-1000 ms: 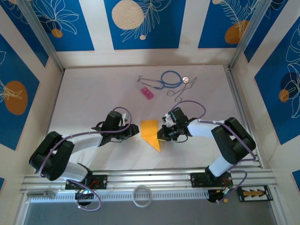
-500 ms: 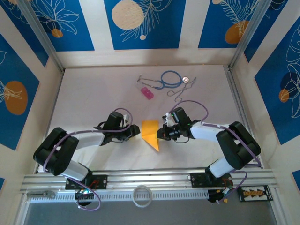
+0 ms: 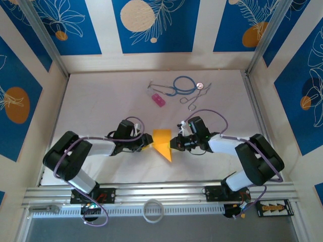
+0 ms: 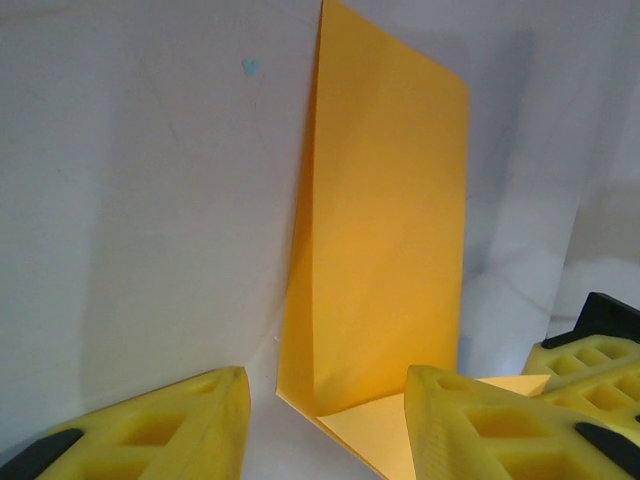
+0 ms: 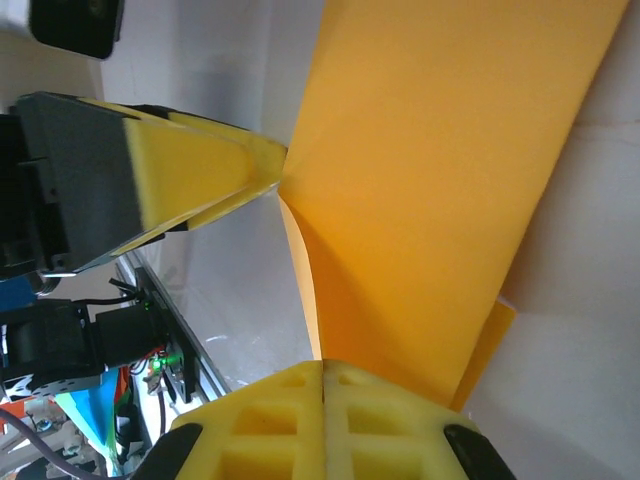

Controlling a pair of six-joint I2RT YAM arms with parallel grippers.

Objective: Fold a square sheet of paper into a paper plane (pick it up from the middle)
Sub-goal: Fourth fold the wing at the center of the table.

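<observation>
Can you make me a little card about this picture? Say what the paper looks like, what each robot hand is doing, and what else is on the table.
paper: orange-yellow, partly folded, one flap standing up
left gripper: open, fingertips at the paper's edge
right gripper: shut on the paper
plane: not finished yet
table: white
other things: pink block, blue stethoscope and metal scissors-like tool, all on the far side, away from the paper

Paper (image 3: 162,141) lies between end effectors (image 3: 146,142) (image 3: 174,144), seemingly touching both.
</observation>
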